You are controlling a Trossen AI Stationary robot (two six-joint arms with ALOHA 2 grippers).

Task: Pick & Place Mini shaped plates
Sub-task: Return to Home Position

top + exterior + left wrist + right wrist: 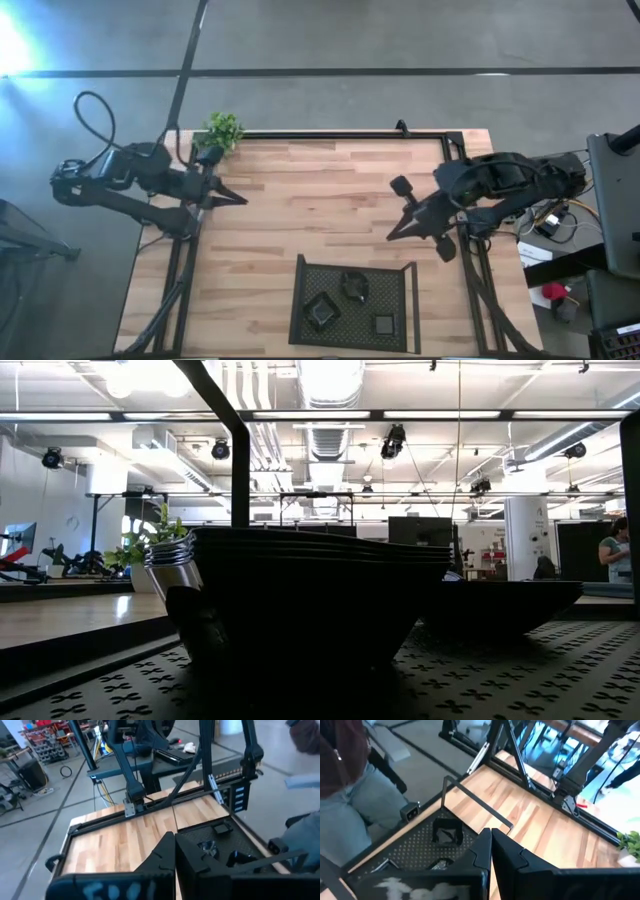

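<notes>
Three black mini shaped plates lie in the black mesh tray (400, 300) at the table's near edge: one at the near left (322, 312), one at the far middle (355, 287), one at the near right (384, 324). In the low view a black dish (310, 600) fills the foreground, resting on the tray's mesh floor, with another (500, 605) behind it. My left gripper (238, 199) is shut and empty above the table's far left part. My right gripper (392, 234) is shut and empty above the table, just beyond the tray's far right corner.
A small green plant (222, 130) stands at the table's far left corner. A person stands at the table's near side, showing in the right wrist view (350, 815). Bare wood (320, 200) lies between the two grippers.
</notes>
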